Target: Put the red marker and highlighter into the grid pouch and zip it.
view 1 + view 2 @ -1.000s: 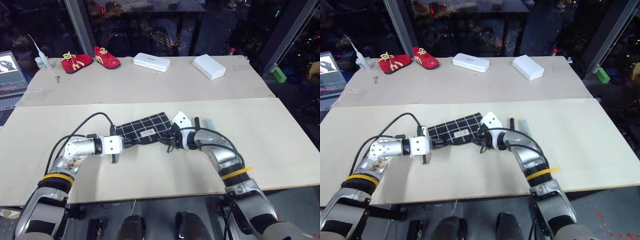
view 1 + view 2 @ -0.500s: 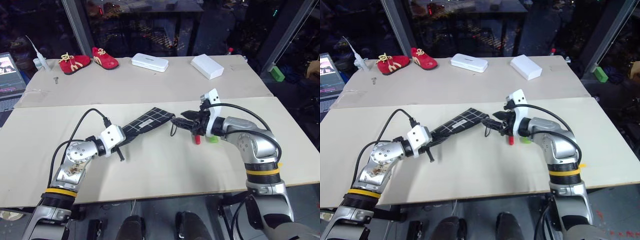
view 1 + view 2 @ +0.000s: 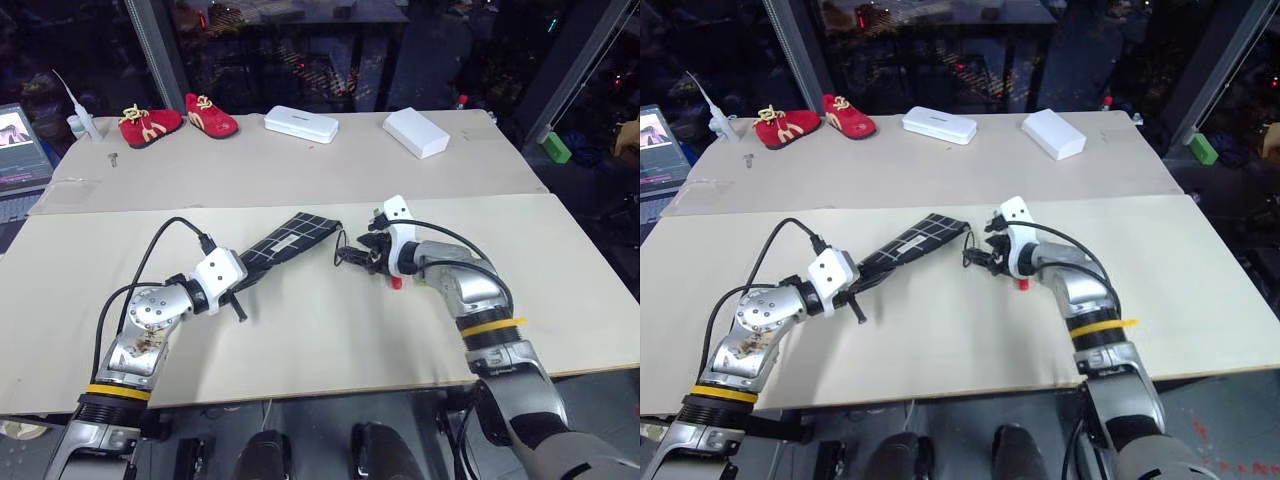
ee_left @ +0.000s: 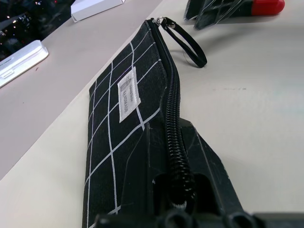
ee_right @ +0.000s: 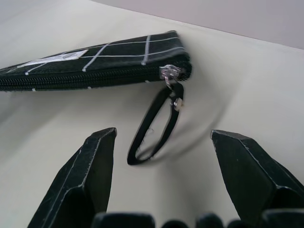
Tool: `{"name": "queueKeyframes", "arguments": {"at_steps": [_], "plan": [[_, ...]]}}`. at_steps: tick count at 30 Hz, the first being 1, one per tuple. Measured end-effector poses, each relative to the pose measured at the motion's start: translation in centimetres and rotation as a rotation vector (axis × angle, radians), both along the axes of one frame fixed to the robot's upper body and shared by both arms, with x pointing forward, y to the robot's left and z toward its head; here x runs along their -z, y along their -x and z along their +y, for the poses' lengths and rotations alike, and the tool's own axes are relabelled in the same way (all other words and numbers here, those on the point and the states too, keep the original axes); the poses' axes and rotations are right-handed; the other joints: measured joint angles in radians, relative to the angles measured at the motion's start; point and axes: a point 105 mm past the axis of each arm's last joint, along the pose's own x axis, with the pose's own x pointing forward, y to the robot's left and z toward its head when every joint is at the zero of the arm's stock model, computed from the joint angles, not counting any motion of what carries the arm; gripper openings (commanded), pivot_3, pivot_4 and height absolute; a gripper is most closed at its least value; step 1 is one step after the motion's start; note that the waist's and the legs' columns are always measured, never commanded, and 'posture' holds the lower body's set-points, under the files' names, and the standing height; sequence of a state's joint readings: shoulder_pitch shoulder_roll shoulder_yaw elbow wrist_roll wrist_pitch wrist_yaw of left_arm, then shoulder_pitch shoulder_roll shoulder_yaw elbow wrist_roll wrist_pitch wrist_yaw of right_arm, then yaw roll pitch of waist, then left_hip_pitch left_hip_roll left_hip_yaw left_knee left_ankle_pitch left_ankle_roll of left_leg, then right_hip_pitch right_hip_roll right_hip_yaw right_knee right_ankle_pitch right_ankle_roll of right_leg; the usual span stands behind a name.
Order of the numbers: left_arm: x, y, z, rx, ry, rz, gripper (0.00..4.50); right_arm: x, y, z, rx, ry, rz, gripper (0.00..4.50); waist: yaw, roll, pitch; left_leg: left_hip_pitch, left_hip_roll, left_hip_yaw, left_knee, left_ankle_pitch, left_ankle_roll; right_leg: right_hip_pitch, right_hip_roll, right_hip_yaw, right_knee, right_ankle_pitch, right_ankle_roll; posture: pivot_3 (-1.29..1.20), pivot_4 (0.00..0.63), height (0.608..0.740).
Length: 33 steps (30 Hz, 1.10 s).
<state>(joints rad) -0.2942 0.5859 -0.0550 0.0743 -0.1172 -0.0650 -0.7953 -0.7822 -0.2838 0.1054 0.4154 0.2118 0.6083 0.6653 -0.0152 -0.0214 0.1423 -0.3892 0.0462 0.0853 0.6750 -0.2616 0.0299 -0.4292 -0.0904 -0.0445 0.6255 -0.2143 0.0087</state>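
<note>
Here, the right gripper hangs with its jaws spread wide, empty, the grid pouch's black loop zip pull lying between its fingers. The left gripper is clamped on the near end of the grid pouch, holding it tilted off the table. The red marker lies just beside the right gripper. To do this well, close on the loop itself, then pull straight along the zip while the left hand holds firm.

Grid pouch held off the table, left of the red marker, shoes far behind
</note>
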Motion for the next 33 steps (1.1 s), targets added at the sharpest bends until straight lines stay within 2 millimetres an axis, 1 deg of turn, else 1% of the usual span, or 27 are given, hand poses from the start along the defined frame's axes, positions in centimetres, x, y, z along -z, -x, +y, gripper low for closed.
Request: {"name": "queueKeyframes", "arguments": {"at_steps": [3,5,8,11,12,16,21,27,29,33], "plan": [[0.1,0.0,-0.1,0.001,0.004,0.004,0.00,0.4,-0.5,-0.1,0.011,0.015,-0.002,3.54,0.000,0.000,0.000,0.000,0.000,0.000,0.000,0.000,0.000,0.000,0.000,0.000,0.000,0.000,0.000,0.00,0.150,0.740],[0.2,0.1,-0.1,0.000,0.005,0.007,0.00,0.5,-0.7,0.2,0.010,0.017,0.000,3.54,0.000,0.000,0.000,0.000,0.001,0.000,0.000,0.000,0.000,0.000,0.000,0.000,0.000,0.000,0.000,0.00,0.150,0.740],[0.4,0.1,-0.4,0.005,0.015,0.011,0.00,0.6,-0.9,0.8,-0.002,0.005,-0.001,2.86,-0.001,0.000,0.000,0.000,0.001,0.000,0.000,0.000,0.000,0.000,0.000,0.000,0.000,0.000,0.000,0.00,0.150,0.740],[0.8,0.3,-0.3,0.000,0.017,0.022,0.00,0.5,-0.9,0.8,-0.014,0.001,-0.021,1.78,-0.001,0.000,0.000,0.000,0.001,0.000,0.000,0.000,0.000,0.000,0.000,0.000,0.000,0.000,0.000,0.00,0.150,0.740],[0.9,0.3,-0.3,0.000,0.017,0.023,0.00,0.4,-0.9,0.8,-0.019,-0.001,-0.025,1.35,-0.001,0.000,0.000,0.000,0.001,0.000,0.000,0.000,0.000,0.000,0.000,0.000,0.000,0.000,0.000,0.00,0.150,0.740],[0.8,0.3,-0.3,-0.002,0.018,0.019,0.00,0.4,-0.7,0.9,-0.039,-0.006,-0.020,0.04,-0.001,0.000,0.000,0.000,0.001,0.000,0.000,0.000,0.000,0.000,0.000,0.001,0.000,0.000,0.000,0.00,0.150,0.740],[0.7,0.3,-0.4,0.002,0.017,0.009,0.00,0.5,-0.1,1.1,-0.089,-0.016,-0.020,0.04,0.000,0.000,0.000,0.000,0.001,0.000,0.000,0.000,0.000,0.000,0.000,0.001,0.000,0.000,0.000,0.00,0.150,0.740],[0.8,0.3,-0.5,0.002,0.016,0.007,0.00,0.4,-0.1,1.3,-0.094,0.010,-0.034,0.04,-0.001,0.000,0.000,0.000,0.001,0.000,0.000,0.000,0.000,0.000,0.000,0.001,0.000,0.000,0.000,0.00,0.150,0.740],[0.8,0.3,-0.5,0.001,0.015,0.006,0.00,0.5,0.2,1.8,-0.118,0.040,-0.044,0.04,-0.002,0.000,0.000,0.000,0.001,0.000,0.000,0.000,0.000,-0.001,0.000,0.001,0.000,0.000,0.000,0.00,0.150,0.740],[0.9,0.1,-0.5,-0.002,0.020,0.012,0.00,-0.3,1.6,4.3,-0.233,0.050,-0.085,0.04,-0.002,0.000,0.000,0.000,0.001,0.000,-0.001,0.000,0.000,-0.001,0.000,0.001,0.001,0.000,0.000,0.00,0.150,0.740]]}}
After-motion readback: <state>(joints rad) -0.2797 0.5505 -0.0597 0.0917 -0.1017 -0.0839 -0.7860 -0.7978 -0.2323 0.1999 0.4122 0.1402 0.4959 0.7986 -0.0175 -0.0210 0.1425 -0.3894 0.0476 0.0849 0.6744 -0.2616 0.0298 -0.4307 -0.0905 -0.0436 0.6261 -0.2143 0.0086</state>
